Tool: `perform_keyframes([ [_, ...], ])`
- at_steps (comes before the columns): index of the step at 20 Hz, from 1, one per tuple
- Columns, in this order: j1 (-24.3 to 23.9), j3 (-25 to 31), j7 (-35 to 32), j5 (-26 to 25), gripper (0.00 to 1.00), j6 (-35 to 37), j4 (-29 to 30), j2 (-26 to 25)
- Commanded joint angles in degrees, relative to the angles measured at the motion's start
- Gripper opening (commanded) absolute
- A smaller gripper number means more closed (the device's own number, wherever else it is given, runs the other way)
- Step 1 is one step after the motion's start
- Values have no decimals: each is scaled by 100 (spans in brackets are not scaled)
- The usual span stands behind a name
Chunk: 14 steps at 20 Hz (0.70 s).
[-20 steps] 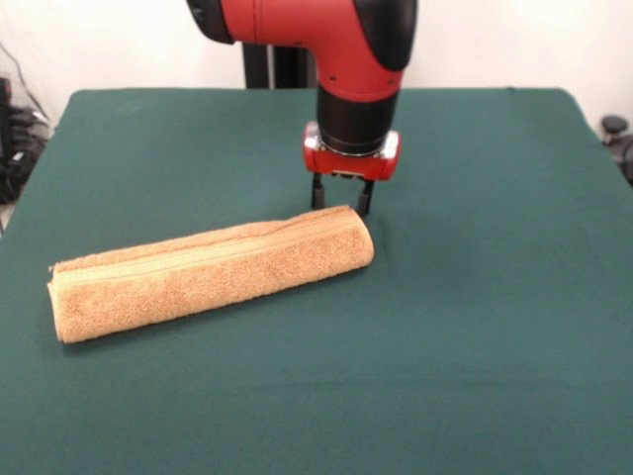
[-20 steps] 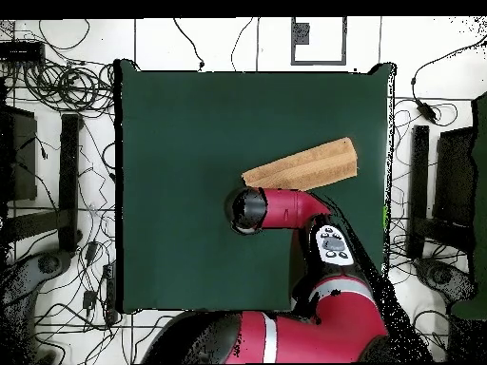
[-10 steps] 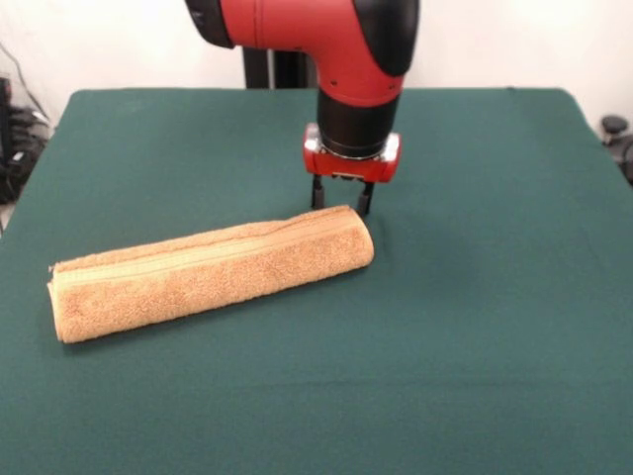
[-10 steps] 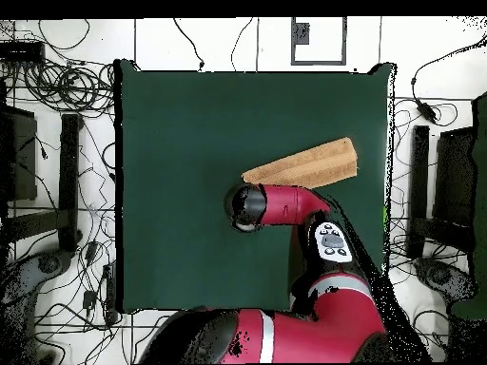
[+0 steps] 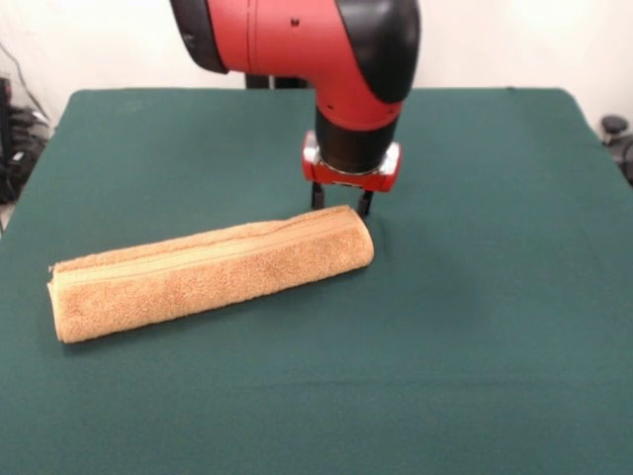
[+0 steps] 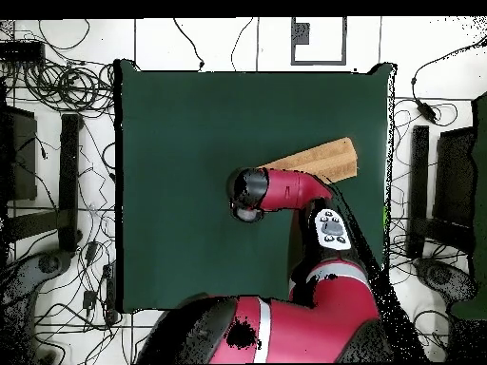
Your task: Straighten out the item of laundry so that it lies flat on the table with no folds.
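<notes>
Gripper down, fluffy folded towel

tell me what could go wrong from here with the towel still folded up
The end effector sits open just behind the folded towel at its right end in the front view. It might pinch several layers at once, so pulling would drag the whole bundle across the table instead of unfolding it. The arm hides that end in the overhead view, so alignment is uncertain.

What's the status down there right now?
End effector open, empty, fingers just behind the towel's end. Towel folded into a long bundle on the table. Nothing else in the way.
</notes>
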<state>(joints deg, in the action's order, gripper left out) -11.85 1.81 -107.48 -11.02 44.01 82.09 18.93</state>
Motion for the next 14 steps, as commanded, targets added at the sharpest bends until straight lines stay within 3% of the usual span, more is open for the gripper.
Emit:
perform_keyframes([
  [1, 93, 612, -503, 181, 100, -739, -808, -998],
  [10, 164, 567, -617, 172, 100, -683, -899, -929],
  [14, 124, 639, -511, 190, 100, -601, -529, -503],
])
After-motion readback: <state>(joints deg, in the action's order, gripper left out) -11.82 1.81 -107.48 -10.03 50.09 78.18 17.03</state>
